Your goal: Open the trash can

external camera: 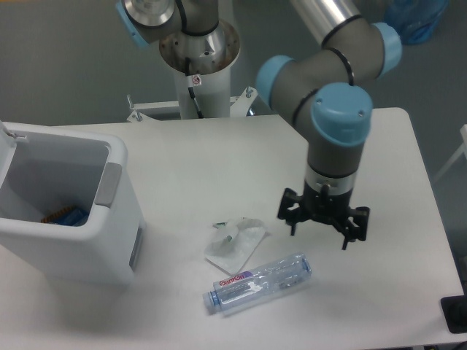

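One big white trash can [69, 219] sits at the left side of the white table [408, 168]. Its top is open, and you can see down inside it. Something blue and orange [64, 216] lies at the bottom of the can. The lid [7, 142] stands up at the far left edge of the can. A grey push tab [110, 184] is on the right rim, and a grey slot [136, 246] is on the side below it.

Next, near the middle of the table, lies a crumpled clear plastic wrapper [235, 243]. Just below it, a clear plastic water bottle [257, 283] lies on its side. It has a blue cap at its left end and a label with red letters. The wrapper and the bottle look like they touch or almost touch.

To the right, the robot arm [332, 95] comes down from the top. Its black claw [324, 224] points down over the table, well apart from the trash can. The two fingers are spread wide and hold nothing.
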